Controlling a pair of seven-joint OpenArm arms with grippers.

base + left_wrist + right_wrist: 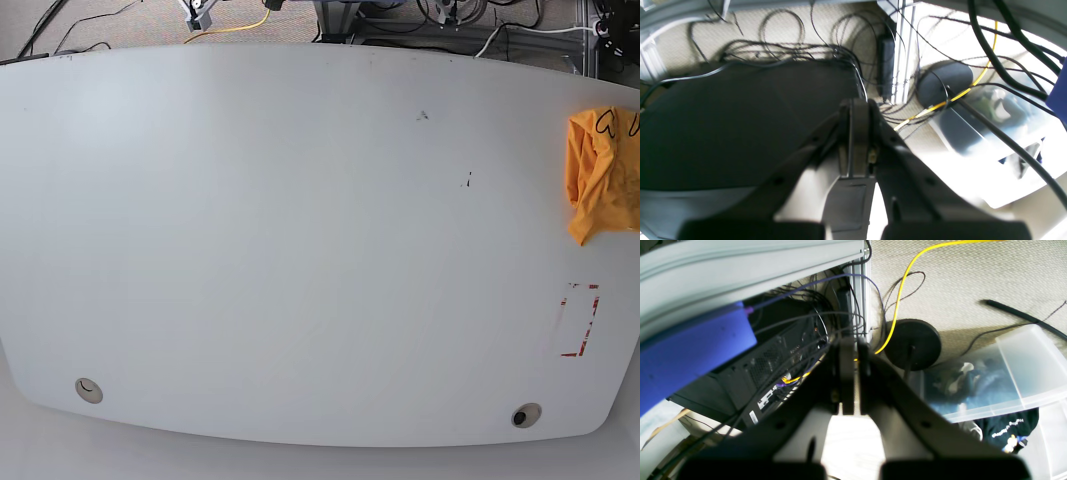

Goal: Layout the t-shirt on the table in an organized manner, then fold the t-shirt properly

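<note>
Left hand (858, 133): closed, empty, over floor cables.
Right hand (850, 373): closed, empty.
T-shirt (600, 170): crumpled at the surface (300, 250) edge, away from both hands.

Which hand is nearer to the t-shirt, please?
Probably left: the t-shirt lies on its side. Neither left hand nor right hand is over the table.

t-shirt (600, 175): soft cloth | table (300, 250): smooth, matt white
</note>
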